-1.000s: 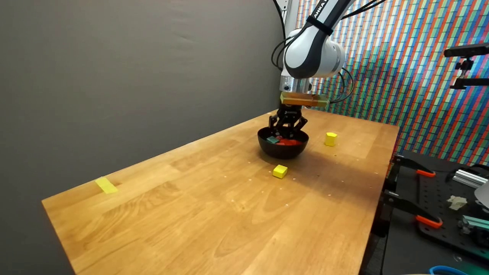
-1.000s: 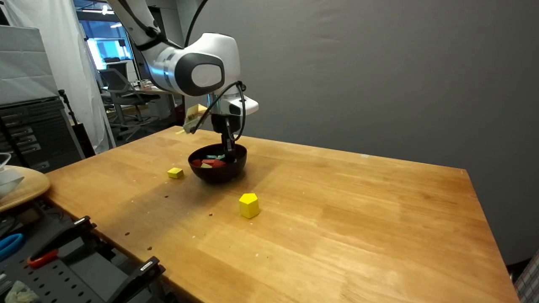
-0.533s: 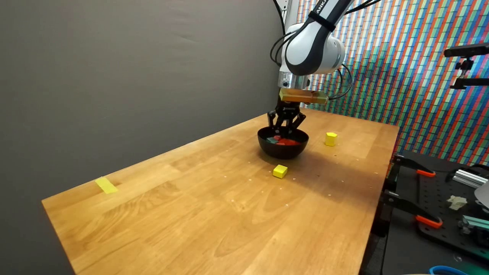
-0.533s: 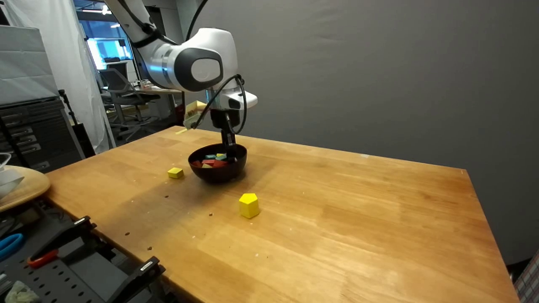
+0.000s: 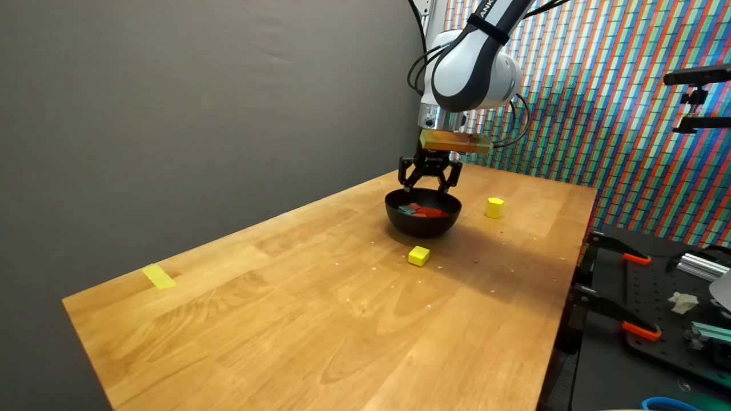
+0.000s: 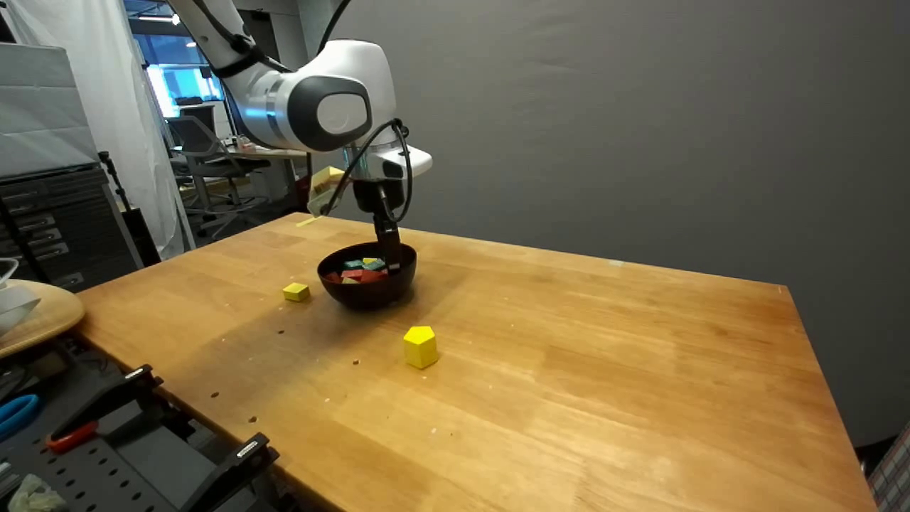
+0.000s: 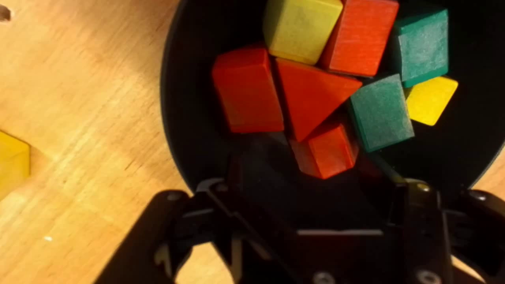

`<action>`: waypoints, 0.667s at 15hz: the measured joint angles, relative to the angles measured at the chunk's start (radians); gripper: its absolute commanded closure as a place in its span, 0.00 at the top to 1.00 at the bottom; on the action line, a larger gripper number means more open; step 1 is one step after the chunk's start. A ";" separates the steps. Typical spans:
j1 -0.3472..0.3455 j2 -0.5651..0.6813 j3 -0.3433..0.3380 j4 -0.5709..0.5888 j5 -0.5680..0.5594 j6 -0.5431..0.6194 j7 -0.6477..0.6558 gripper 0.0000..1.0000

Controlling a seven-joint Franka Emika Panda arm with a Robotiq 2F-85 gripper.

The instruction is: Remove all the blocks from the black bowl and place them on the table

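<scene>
While the grey wall [image 5: 228, 114] and the wood-grain table [image 5: 320, 297] look just as they did a moment ago, your arm [image 5: 465, 71] has risen a little over the black bowl [image 5: 420, 227], which sits upright in its same spot. Your claw [image 5: 425, 189] was narrowed down inside the bowl; now its jaws stand well apart, holding nothing, though you cannot tell from these views whether it still dips below the rim. In the wrist view the claw's dark body stands in your way, covering the lower part of the bowl, and the bowl's top runs out of sight. Beside the table you have 2 orange-tipped black clamps [image 5: 611, 244], and along its wall-side edge lies 1 strip of yellow tape [image 5: 159, 276]. Then you can count 10 blocks [image 7: 313, 92]: on the table, in both exterior views, a 5-sided yellow block [image 6: 421, 348] and a squatter yellow block [image 6: 296, 292], both unmoved, near the bowl but apart from it; inside the bowl, in the wrist view, 4 red blocks [image 7: 250, 92], 2 green blocks [image 7: 382, 114] and 2 yellow blocks [image 7: 302, 29], crowded together, several touching.
</scene>
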 measured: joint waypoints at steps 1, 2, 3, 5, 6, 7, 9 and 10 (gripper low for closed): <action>0.000 0.000 0.000 -0.003 0.000 0.000 0.000 1.00; 0.000 0.001 0.000 -0.004 0.000 0.000 0.000 1.00; 0.000 0.002 0.000 -0.004 0.000 0.000 0.000 1.00; 0.003 0.009 0.000 -0.001 0.000 0.000 0.000 0.97; 0.003 0.014 0.000 0.002 0.000 0.000 0.000 0.92; 0.004 0.020 0.000 0.006 0.000 -0.001 0.000 0.87; 0.007 0.033 0.000 0.017 0.000 -0.001 0.000 0.74; 0.009 0.038 0.000 0.024 0.000 -0.002 0.001 0.66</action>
